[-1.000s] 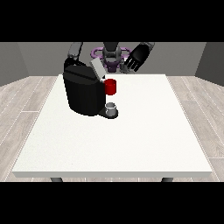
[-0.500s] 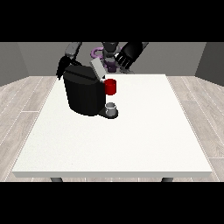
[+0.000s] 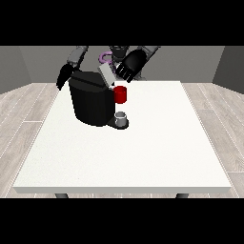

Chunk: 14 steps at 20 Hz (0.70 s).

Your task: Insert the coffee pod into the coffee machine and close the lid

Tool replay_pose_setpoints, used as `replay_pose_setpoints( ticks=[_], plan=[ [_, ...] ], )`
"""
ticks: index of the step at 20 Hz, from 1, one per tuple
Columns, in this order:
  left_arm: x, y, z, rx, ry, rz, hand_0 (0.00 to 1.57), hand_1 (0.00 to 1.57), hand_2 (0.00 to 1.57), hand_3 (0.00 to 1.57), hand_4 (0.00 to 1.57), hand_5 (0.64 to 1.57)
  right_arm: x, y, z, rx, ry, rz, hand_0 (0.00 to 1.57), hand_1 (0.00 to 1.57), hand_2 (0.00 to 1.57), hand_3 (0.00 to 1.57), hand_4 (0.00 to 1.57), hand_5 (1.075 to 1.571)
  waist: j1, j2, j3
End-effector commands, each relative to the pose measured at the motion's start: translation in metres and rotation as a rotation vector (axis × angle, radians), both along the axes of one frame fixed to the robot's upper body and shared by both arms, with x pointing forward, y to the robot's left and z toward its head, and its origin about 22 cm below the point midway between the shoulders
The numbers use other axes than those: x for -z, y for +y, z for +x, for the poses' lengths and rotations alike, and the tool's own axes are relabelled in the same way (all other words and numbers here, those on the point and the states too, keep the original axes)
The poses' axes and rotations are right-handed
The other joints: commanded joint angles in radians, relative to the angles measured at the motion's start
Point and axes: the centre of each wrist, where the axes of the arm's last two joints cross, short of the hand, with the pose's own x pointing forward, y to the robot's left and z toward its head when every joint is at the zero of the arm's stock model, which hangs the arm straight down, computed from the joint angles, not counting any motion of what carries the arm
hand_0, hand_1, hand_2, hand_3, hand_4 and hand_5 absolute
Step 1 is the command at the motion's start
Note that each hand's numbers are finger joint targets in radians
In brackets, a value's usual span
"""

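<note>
hand at view's right (image 3: 129,66) | fingers curled, prob. holding the pod | just above coffee machine (image 3: 93,102) lid (image 3: 106,75), prob. to put the pod in the red holder | other hand (image 3: 63,78) behind machine: can't tell

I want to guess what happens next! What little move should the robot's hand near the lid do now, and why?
Probably the hand at the view's right should move the pod down a little toward the red holder. The lid stands tilted up above the black coffee machine, and that hand is right beside its upper end. The pod is probably in that hand.

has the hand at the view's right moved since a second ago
Yes. The hand has shifted toward the view's left and slightly down, closer to the coffee machine.
</note>
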Motion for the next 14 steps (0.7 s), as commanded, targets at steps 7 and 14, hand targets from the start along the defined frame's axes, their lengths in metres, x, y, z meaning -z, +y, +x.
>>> replay_pose_setpoints(
  ticks=[7,14],
  plan=[
    [-0.036,-0.025,-0.001,0.050,-0.046,0.025,1.20,1.20,1.26,1.23,0.46,1.571,-0.005,-0.013,0.018,0.066,-0.046,0.015,0.00,0.00,0.00,0.00,0.16,1.571,0.042,0.078,0.0006],
    [0.014,-0.017,0.006,0.043,0.028,0.015,1.20,1.20,1.25,1.21,0.44,1.571,-0.021,-0.010,0.016,0.045,0.000,0.008,0.00,0.00,0.00,0.00,0.04,1.571,0.026,0.036,-0.0002]
  ],
)
